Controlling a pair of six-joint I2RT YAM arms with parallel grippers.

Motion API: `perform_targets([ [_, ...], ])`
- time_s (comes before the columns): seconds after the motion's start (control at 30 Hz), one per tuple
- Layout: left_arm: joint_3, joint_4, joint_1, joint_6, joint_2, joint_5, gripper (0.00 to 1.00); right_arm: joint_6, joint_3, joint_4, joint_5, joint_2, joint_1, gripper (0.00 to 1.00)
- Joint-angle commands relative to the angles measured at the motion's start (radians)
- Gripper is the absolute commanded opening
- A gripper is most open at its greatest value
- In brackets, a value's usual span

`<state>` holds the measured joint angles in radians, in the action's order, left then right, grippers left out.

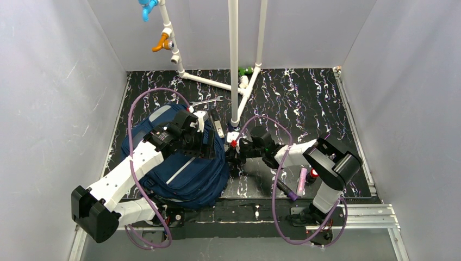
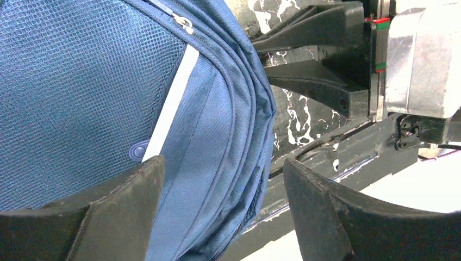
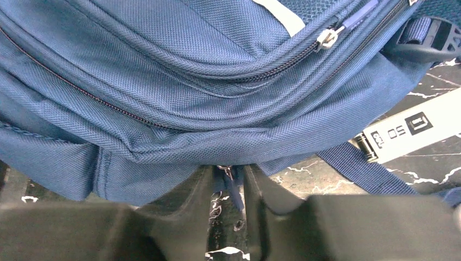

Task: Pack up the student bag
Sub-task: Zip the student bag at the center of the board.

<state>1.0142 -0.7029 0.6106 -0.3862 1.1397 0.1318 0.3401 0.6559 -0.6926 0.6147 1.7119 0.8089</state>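
Navy fabric fills both wrist views: the student bag (image 1: 187,176) lies flat on the black, white-veined counter (image 1: 304,103), close to the left arm's base, its far end reaching toward the white pipe frame (image 1: 234,60).

The left claw (image 2: 223,163) hangs over the bag's right-hand edge with its jaws spread wide. One finger (image 2: 108,217) sits above the blue mesh panel (image 2: 81,81), beside a light-grey stripe (image 2: 171,103). The other finger is out past the bag's rounded seam, over the counter. It grips nothing.

The right claw (image 3: 228,171) meets the bag from the counter side, low against the bag's edge. Its jaws are drawn nearly together, pinching a small blue zip pull (image 3: 232,190) that hangs under the fabric fold. Above it, two curved zip lines run across the bag, with a silver slider (image 3: 328,38) on the upper one.

Just past the bag's strap lies a white strip with black print (image 3: 402,130). A pink marker (image 1: 301,181) lies well to the bag's right, beside the right arm.
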Motion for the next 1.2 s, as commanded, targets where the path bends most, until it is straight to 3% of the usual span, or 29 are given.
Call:
perform_targets([
  [0.0, 0.038, -0.026, -0.003, 0.020, -0.025, -0.045, 0.78, -0.014, -0.014, -0.035, -0.079, -0.001, 0.027, 0.27],
  [0.07, 0.045, -0.017, -0.003, 0.018, -0.015, -0.098, 0.77, -0.032, -0.037, -0.024, -0.106, -0.030, 0.040, 0.16],
  [0.23, 0.072, -0.009, -0.003, 0.019, 0.048, -0.181, 0.81, -0.104, -0.098, 0.037, -0.254, -0.150, 0.097, 0.01],
  [0.3, 0.069, -0.003, 0.010, 0.033, 0.115, -0.195, 0.87, -0.205, -0.110, 0.095, -0.346, -0.246, 0.140, 0.01],
  [0.37, 0.059, 0.035, 0.076, 0.069, 0.194, -0.314, 0.97, -0.213, -0.096, 0.157, -0.388, -0.293, 0.163, 0.01],
  [0.5, 0.121, 0.009, 0.092, -0.014, 0.375, -0.421, 0.98, -0.206, -0.118, 0.173, -0.405, -0.328, 0.186, 0.01],
  [0.53, 0.136, -0.010, 0.094, -0.044, 0.417, -0.459, 0.93, -0.201, -0.124, 0.187, -0.434, -0.339, 0.202, 0.01],
  [0.57, 0.147, -0.022, 0.094, -0.070, 0.462, -0.497, 0.77, -0.194, -0.125, 0.218, -0.495, -0.360, 0.230, 0.01],
  [0.6, 0.146, -0.013, 0.085, -0.107, 0.508, -0.543, 0.38, -0.196, -0.101, 0.331, -0.567, -0.394, 0.280, 0.01],
  [0.63, 0.146, 0.001, 0.077, -0.113, 0.521, -0.552, 0.25, -0.218, -0.093, 0.396, -0.584, -0.415, 0.295, 0.01],
  [0.77, 0.152, 0.042, 0.062, -0.098, 0.512, -0.563, 0.01, -0.370, -0.085, 0.548, -0.606, -0.476, 0.338, 0.01],
  [0.87, 0.144, 0.085, 0.053, -0.099, 0.462, -0.574, 0.00, -0.450, -0.090, 0.589, -0.612, -0.510, 0.417, 0.01],
  [1.0, 0.132, 0.159, 0.049, -0.118, 0.387, -0.570, 0.00, -0.549, -0.093, 0.452, -0.640, -0.534, 0.569, 0.01],
  [1.17, 0.143, 0.193, 0.048, -0.121, 0.319, -0.536, 0.00, -0.706, 0.011, 0.300, -0.579, -0.348, 0.668, 0.01],
])
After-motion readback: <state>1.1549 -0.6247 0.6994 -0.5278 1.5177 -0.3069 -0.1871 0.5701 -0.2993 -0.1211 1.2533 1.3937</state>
